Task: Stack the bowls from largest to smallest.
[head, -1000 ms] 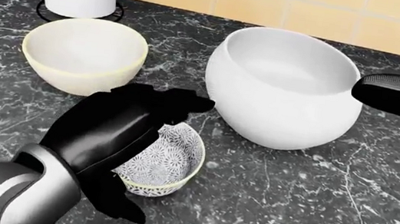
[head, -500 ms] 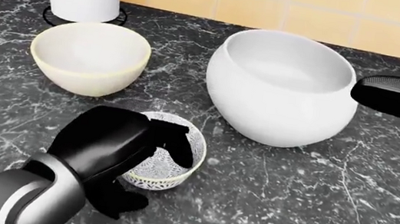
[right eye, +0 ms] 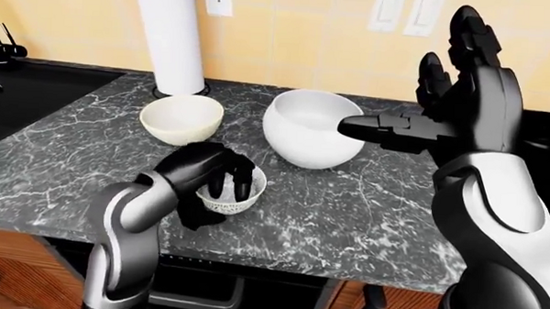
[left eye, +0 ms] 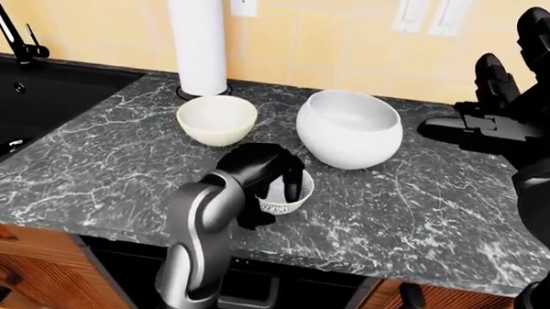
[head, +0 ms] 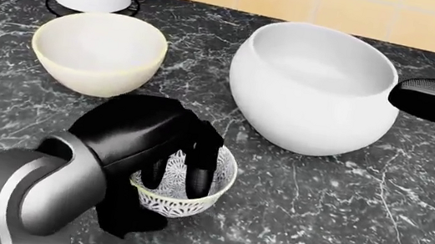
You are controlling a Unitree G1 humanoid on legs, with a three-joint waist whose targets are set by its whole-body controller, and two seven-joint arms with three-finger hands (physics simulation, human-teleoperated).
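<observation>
Left hand (head: 154, 151): fingers hooked over the small patterned ceramic bowl's (head: 191, 197) rim, pinching it on the black marble tabletop (head: 338, 226).
Right hand (right eye: 460, 113): fingers spread, empty.
Advice: probably nest the small patterned bowl in the cream bowl first.

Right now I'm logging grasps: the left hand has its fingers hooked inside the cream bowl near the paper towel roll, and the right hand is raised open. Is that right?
Not quite. The left hand has its fingers hooked inside the small patterned bowl, as the head view shows; the cream bowl near the paper towel roll sits untouched. The right hand is indeed raised open.
</observation>
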